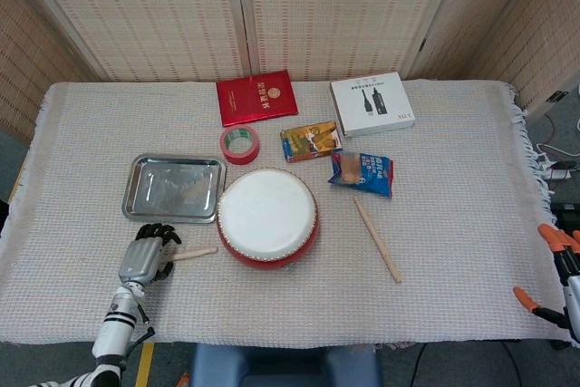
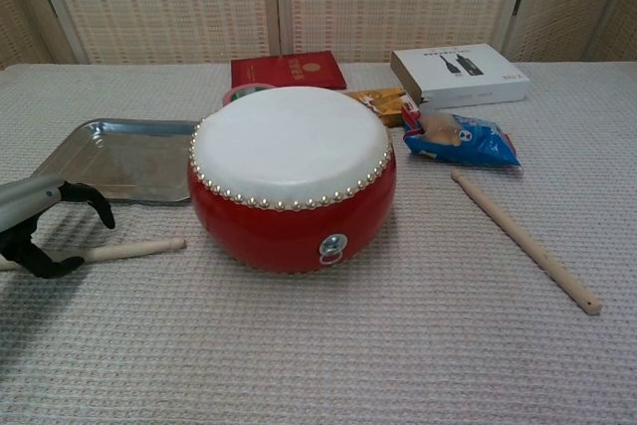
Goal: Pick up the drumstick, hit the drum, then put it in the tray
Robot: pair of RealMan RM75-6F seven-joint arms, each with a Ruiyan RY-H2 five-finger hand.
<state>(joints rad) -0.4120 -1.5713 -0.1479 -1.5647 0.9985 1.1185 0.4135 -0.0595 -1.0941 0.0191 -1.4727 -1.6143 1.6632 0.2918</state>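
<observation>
A red drum [image 1: 267, 215] with a white skin [image 2: 289, 146] stands mid-table. One wooden drumstick [image 1: 195, 252] lies left of it, below the steel tray [image 1: 172, 186]. My left hand [image 1: 147, 257] arches over that stick's left end. In the chest view its black fingers [image 2: 95, 204] and thumb curve down on either side of the drumstick [image 2: 139, 247] with a gap, not clamped on it. A second drumstick [image 1: 377, 240] lies right of the drum. My right hand [image 1: 557, 278] hangs at the table's right edge, fingers apart, holding nothing.
Behind the drum lie a red tape roll [image 1: 239, 144], a red booklet [image 1: 256, 97], a white box [image 1: 372, 104] and two snack packets [image 1: 311, 140] [image 1: 362, 172]. A woven cloth covers the table; the tray [image 2: 119, 156] holds nothing.
</observation>
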